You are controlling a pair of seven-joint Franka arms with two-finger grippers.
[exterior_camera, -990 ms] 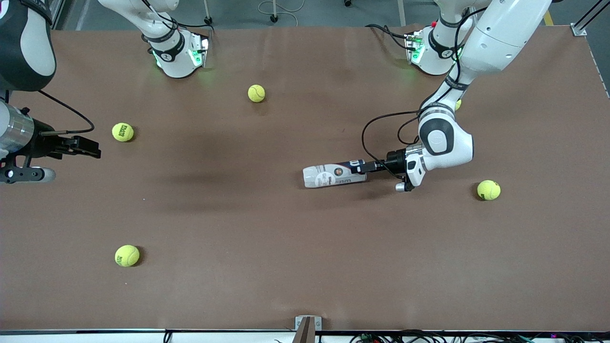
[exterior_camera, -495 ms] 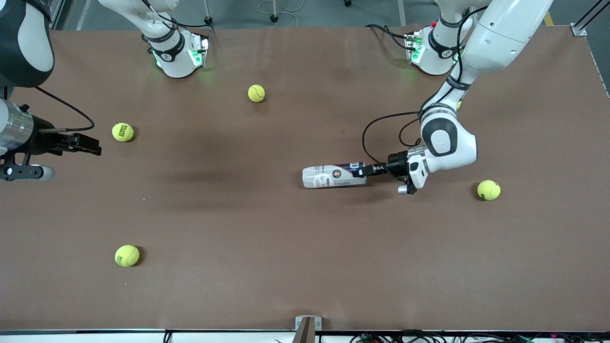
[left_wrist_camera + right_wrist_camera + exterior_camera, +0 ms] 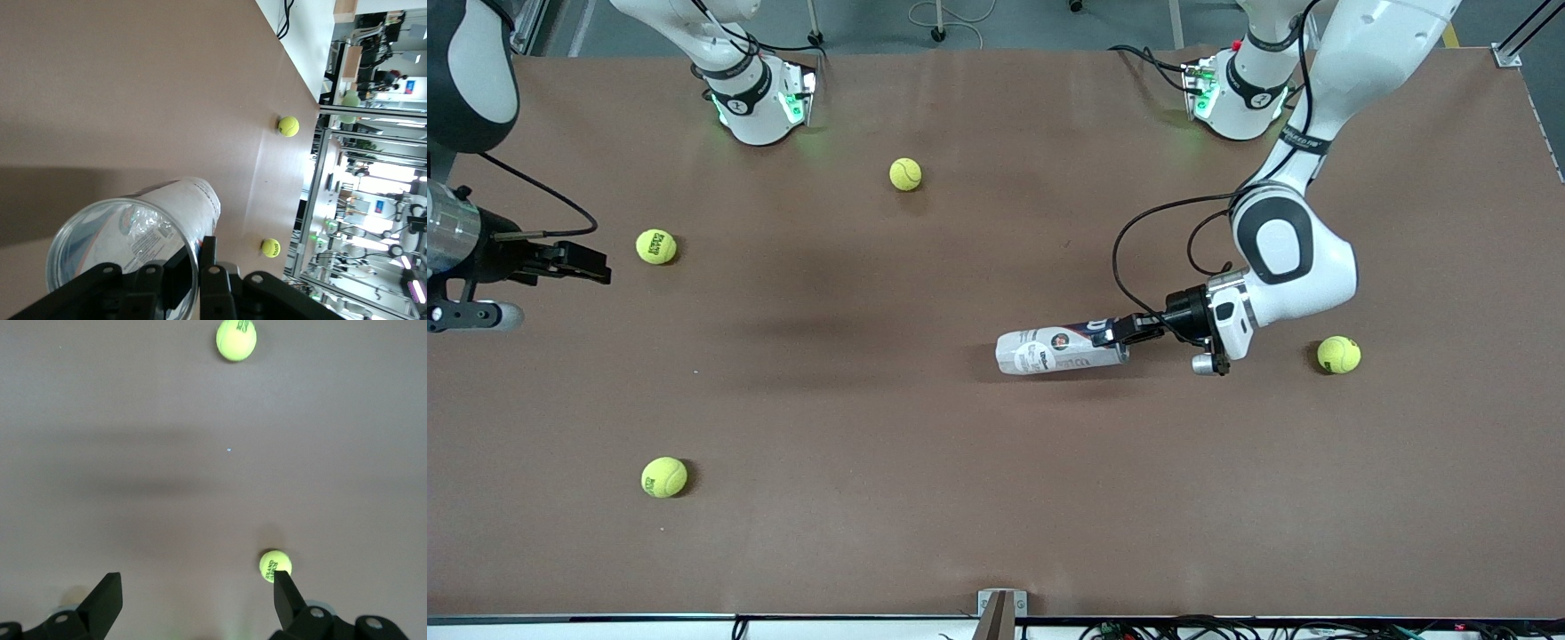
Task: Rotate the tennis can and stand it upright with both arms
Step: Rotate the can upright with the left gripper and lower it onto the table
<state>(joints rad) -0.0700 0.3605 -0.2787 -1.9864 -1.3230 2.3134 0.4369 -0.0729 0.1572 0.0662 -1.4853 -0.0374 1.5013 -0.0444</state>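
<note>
**Left gripper clamps the rim of the lifted tennis can**

The tennis can (image 3: 1060, 352) is held on its side above the brown table (image 3: 960, 498), a little right of centre in the front view, its long axis running roughly along the table's length. Its open end points toward the left arm's end of the table. The left gripper (image 3: 1119, 334) is clenched on that open rim: in the left wrist view one finger sits inside the clear mouth of the can (image 3: 133, 247) and the other outside its wall, at the bottom of the frame by the left gripper (image 3: 195, 283).

The right gripper (image 3: 591, 267) hangs at the left edge of the front view, over the right arm's end of the table, waiting; its fingers (image 3: 107, 600) stand wide apart and hold nothing.

Tennis balls lie scattered: one (image 3: 905, 174) at upper centre, one (image 3: 656, 247) just beside the right gripper's tips, one (image 3: 664, 477) at lower left, and one (image 3: 1339, 355) at right, near the left arm's wrist.
</note>
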